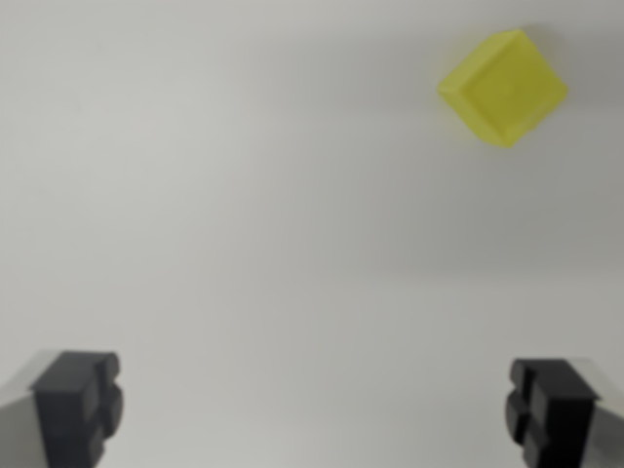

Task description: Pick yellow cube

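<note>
One cube (503, 88), yellow, sits on the white table (244, 214), well ahead of the gripper (315, 409) and off to the wrist view's right. Gripper spread wide, holding nothing; cube untouched.

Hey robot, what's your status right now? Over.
Gripper open, fingers wide apart, holding nothing. Yellow cube at the wrist view's upper right, not between the fingers. White surface bare between; nothing in the way.
</note>
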Controlling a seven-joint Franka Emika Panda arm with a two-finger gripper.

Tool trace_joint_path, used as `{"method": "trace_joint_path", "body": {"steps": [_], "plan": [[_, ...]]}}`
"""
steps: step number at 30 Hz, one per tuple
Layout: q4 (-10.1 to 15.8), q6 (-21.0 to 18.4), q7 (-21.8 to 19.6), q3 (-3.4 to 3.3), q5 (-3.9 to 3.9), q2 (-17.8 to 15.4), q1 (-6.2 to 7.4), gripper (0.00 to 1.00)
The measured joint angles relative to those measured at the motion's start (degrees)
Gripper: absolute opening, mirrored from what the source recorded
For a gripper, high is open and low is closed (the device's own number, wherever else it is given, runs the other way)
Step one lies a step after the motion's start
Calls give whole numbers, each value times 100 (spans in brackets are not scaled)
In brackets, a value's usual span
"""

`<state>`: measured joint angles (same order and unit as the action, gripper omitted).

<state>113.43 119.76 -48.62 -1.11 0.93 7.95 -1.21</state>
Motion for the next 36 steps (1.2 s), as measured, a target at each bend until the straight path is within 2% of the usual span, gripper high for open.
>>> {"method": "trace_joint_path", "body": {"steps": [7,36], "plan": [[-5,27,104,0,0,28,-17,100],[103,935,1943,0,-9,768,-410,100]]}}
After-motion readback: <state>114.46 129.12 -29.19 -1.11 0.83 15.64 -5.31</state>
